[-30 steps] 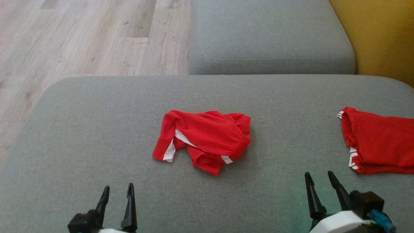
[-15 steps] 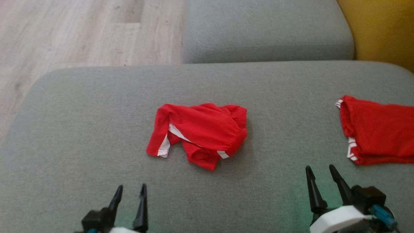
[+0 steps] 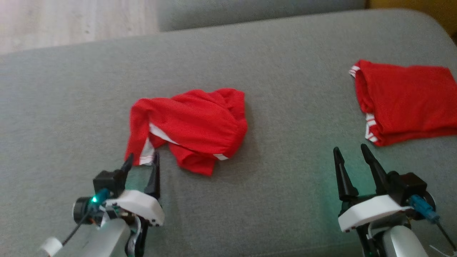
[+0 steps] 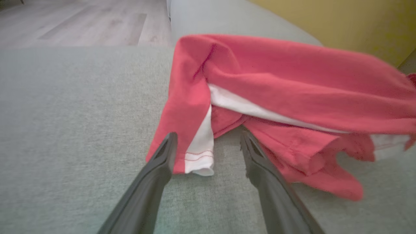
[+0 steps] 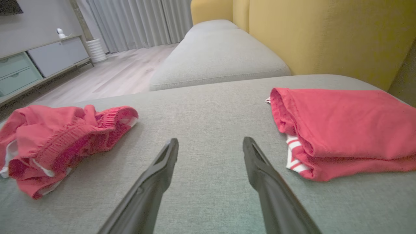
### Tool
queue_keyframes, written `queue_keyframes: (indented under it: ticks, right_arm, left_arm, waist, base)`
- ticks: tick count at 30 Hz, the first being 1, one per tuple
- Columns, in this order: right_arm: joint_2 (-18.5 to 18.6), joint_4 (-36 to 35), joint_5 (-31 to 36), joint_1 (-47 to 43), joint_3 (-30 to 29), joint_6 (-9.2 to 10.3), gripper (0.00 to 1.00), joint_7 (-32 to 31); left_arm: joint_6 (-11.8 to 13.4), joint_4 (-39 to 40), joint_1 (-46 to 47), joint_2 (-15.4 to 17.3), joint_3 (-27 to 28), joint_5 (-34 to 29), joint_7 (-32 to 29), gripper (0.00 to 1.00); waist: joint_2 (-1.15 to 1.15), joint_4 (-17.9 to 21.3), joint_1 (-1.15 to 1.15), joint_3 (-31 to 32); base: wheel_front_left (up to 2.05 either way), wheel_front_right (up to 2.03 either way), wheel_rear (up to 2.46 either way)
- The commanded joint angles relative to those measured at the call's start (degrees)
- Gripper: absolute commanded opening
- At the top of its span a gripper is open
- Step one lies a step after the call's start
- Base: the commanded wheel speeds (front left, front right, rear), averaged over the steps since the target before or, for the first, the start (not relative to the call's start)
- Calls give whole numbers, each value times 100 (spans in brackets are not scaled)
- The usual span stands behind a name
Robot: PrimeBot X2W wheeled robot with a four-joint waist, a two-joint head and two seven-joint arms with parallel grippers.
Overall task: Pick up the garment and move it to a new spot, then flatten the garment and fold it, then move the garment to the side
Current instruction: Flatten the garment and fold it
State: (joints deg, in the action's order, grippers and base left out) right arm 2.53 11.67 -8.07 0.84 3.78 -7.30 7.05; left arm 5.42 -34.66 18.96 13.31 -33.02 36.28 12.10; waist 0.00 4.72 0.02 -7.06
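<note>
I've got the crumpled red shorts (image 3: 189, 128) mid sofa cushion (image 3: 285, 185), grey fabric. Left jaws are spread wide either side of the white-trimmed hem (image 4: 200, 156), gripping nothing. Right jaws are spread and empty, near the folded red garment (image 3: 403, 103) at the cushion's right edge. Yellow backrest (image 5: 325, 32), wood floor (image 5: 113, 74), curtains (image 5: 139, 22) beyond.

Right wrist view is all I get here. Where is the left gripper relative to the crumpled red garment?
Observer: The left gripper sits at the crumpled garment's near-left corner, fingers open.
Operator: What lies between them?
Observer: In the left wrist view, a white-trimmed hem corner, lying on the cushion, not pinched.
Operator: Touching fabric?
Observer: One fingertip overlaps the red edge there; contact I cannot tell.
</note>
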Motion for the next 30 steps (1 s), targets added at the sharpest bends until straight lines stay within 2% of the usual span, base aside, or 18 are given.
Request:
queue_keyframes:
  ticks: [1, 4, 5, 6, 7, 8, 9, 16, 22, 30]
  right_arm:
    - [34, -194, 23, 203, 146, -19, 100, 20]
    - [34, -153, 16, 263, 132, -19, 100, 62]
    - [34, -139, 11, 272, 127, -19, 100, 74]
    - [34, -123, 6, 282, 125, -19, 100, 85]
    - [34, -108, 1, 290, 121, -19, 100, 96]
    - [34, -93, -5, 296, 110, -19, 100, 108]
    - [34, -81, -12, 299, 96, -19, 100, 120]
    - [34, 20, -63, 245, 77, -19, 100, 185]
    - [34, 79, -93, 187, 88, -19, 100, 200]
    - [34, 121, -125, 207, 169, -19, 100, 196]
  left_arm:
    - [-33, -8, 308, 56, 240, 33, 49, 100]
    - [-111, -625, 602, 18, 217, 0, 71, 100]
    - [-141, -751, 650, -8, 224, 19, 78, 97]
    - [-163, -867, 692, -26, 232, 31, 90, 70]
    - [-180, -964, 726, -36, 236, 33, 108, 34]
    - [-198, -1045, 752, -49, 244, 35, 129, 7]
    - [-217, -1106, 768, -63, 258, 42, 153, 0]
    - [-211, -875, 614, 10, 371, -165, 281, 0]
    - [-13, -185, 107, 341, 685, -358, 288, 0]
    - [157, 123, -401, 732, 997, -281, 289, 0]
  waist:
    - [0, 259, -2, -272]
    - [0, 358, -2, -389]
    - [0, 367, -2, -397]
    - [0, 375, -2, -400]
    - [0, 377, -2, -397]
    - [0, 368, -2, -386]
    - [0, 352, -2, -371]
    - [0, 44, -2, -143]
    - [0, -236, -2, 8]
    - [0, -175, -2, -16]
  base:
    - [0, 0, 0]
    - [0, 0, 0]
    - [0, 0, 0]
    - [0, 0, 0]
    - [0, 0, 0]
    - [0, 0, 0]
    - [0, 0, 0]
    - [0, 0, 0]
    - [0, 0, 0]
    - [0, 0, 0]
